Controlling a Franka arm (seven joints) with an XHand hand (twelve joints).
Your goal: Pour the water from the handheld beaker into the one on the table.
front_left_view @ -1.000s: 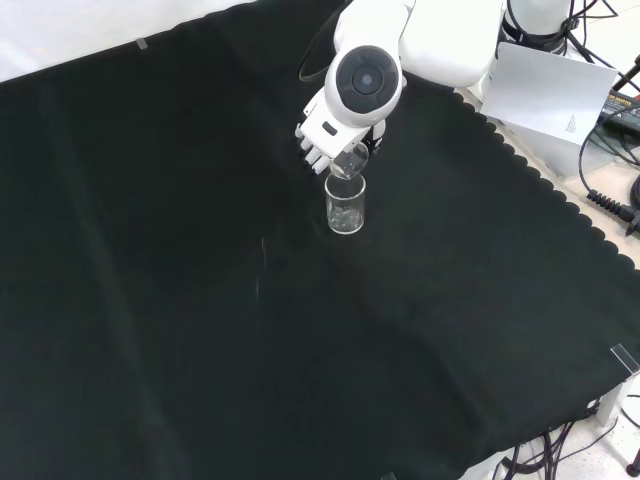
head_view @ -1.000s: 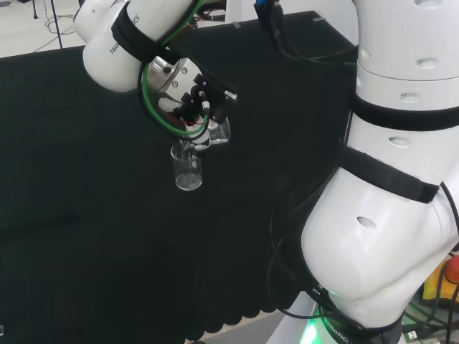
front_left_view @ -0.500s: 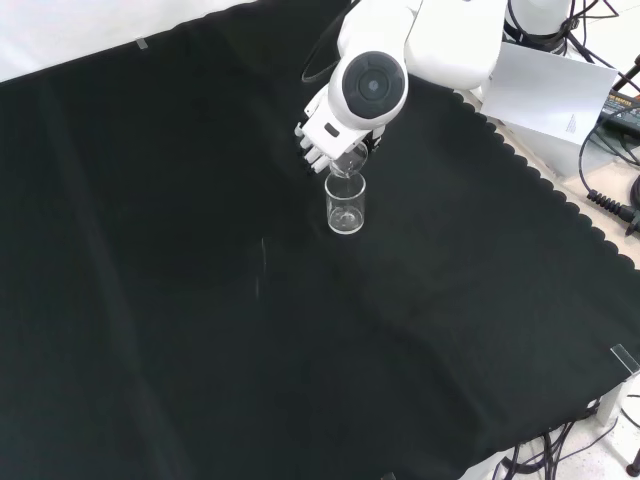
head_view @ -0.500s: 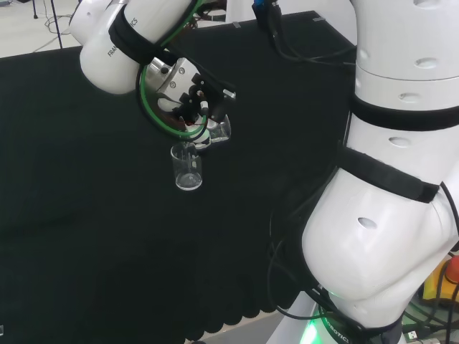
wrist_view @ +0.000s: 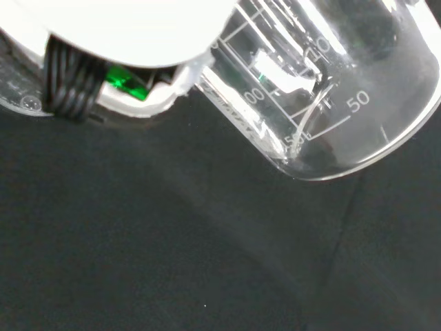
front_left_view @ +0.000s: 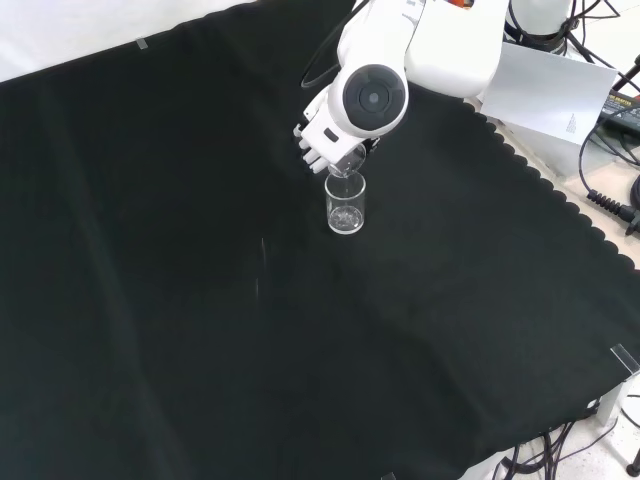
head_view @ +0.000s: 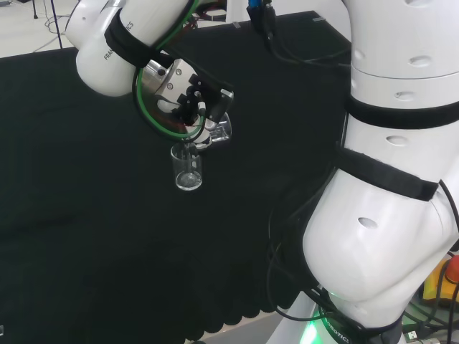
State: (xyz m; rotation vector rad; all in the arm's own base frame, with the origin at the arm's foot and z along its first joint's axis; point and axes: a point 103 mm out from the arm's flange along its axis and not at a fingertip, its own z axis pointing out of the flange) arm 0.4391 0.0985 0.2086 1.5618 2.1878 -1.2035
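Glass beaker (front_left_view: 347, 159) tilted in hand (front_left_view: 318, 138) over standing beaker (front_left_view: 345, 204).

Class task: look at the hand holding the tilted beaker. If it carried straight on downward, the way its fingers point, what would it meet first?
Most likely the rim of the standing beaker: the hand holds the tilted beaker just above it. Depth is unclear, so it might just miss and reach the black cloth.

Black cloth (front_left_view: 200, 300) with scalloped edge over the bench, pale floor (head_view: 29, 29) beyond, cables (front_left_view: 610, 205) at the side
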